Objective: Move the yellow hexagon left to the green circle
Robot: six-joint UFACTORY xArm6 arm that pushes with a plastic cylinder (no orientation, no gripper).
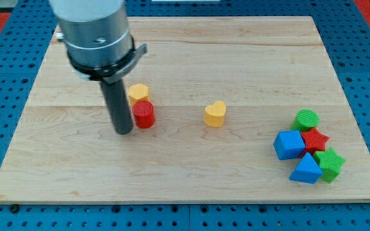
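One long gap matters: the yellow hexagon (138, 92) sits just right of my tip (124, 131), touching the red cylinder (144, 114), while the green circle (307, 119) lies far toward the view's right. No jaws exist.

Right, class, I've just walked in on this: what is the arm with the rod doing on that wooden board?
My tip rests on the wooden board, just to the view's left of the red cylinder, with the yellow hexagon right behind that cylinder. The green circle sits far off at the view's right, in a cluster with two blue blocks, a red star and a green star. A yellow heart lies between. The hexagon has not reached the circle.
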